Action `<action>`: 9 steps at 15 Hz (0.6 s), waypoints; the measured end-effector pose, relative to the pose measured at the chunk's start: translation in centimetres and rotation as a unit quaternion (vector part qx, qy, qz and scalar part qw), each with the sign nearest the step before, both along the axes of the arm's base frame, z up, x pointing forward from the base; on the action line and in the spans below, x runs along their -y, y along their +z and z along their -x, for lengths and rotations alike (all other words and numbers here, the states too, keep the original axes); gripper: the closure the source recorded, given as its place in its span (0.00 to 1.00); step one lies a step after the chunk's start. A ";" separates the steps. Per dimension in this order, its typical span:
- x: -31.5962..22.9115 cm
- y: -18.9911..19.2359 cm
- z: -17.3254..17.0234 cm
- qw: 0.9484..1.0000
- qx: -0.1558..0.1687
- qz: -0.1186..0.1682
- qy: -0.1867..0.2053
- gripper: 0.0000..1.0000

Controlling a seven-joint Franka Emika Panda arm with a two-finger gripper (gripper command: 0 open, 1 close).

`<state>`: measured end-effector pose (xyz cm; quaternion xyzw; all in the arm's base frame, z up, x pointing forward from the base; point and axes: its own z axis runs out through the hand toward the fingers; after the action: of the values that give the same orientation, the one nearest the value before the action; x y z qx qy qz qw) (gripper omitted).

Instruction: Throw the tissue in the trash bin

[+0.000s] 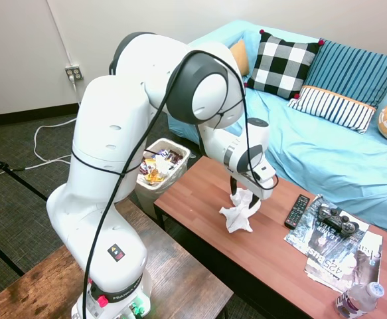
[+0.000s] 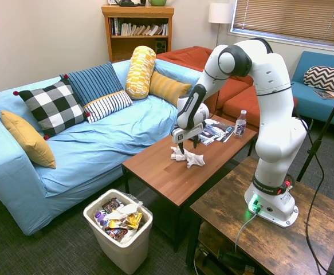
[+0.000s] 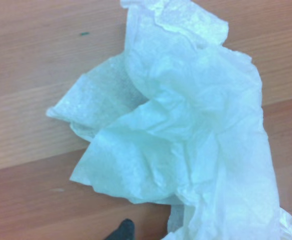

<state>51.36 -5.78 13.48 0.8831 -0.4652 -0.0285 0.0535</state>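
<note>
The tissue [image 1: 236, 218] [image 2: 192, 158] is a crumpled white wad lying on the reddish-brown coffee table [image 1: 200, 193] [image 2: 161, 172]. My gripper [image 1: 244, 199] [image 2: 187, 149] points down over it and is open. Its dark fingers straddle the wad's raised top, and the rest of the paper rests on the wood. The wrist view is filled with the wrinkled tissue [image 3: 186, 125] seen from close above. The trash bin [image 1: 178, 174] [image 2: 126, 252], white with a liner and snack wrappers inside, stands on the carpet just off the table's end, on the side away from the magazines.
A black remote [image 1: 297, 211], a game controller [image 1: 336, 220], magazines [image 1: 342, 259] [image 2: 215, 132] and a water bottle [image 1: 358, 300] [image 2: 240, 123] lie at the table's other end. A blue sofa [image 1: 326, 153] [image 2: 98, 143] with cushions runs along the table's far side.
</note>
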 end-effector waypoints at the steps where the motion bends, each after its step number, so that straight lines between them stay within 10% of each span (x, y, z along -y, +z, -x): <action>1: 0.1 -0.8 -0.1 1.000 -0.006 0.000 0.002 0.00; 8: 1.5 -2.9 0.0 1.000 -0.019 -0.015 0.008 0.00; 9: 1.7 -3.2 0.0 1.000 -0.020 -0.018 0.008 1.00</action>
<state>51.33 -7.53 10.30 0.8870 -0.4561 -0.0539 0.0475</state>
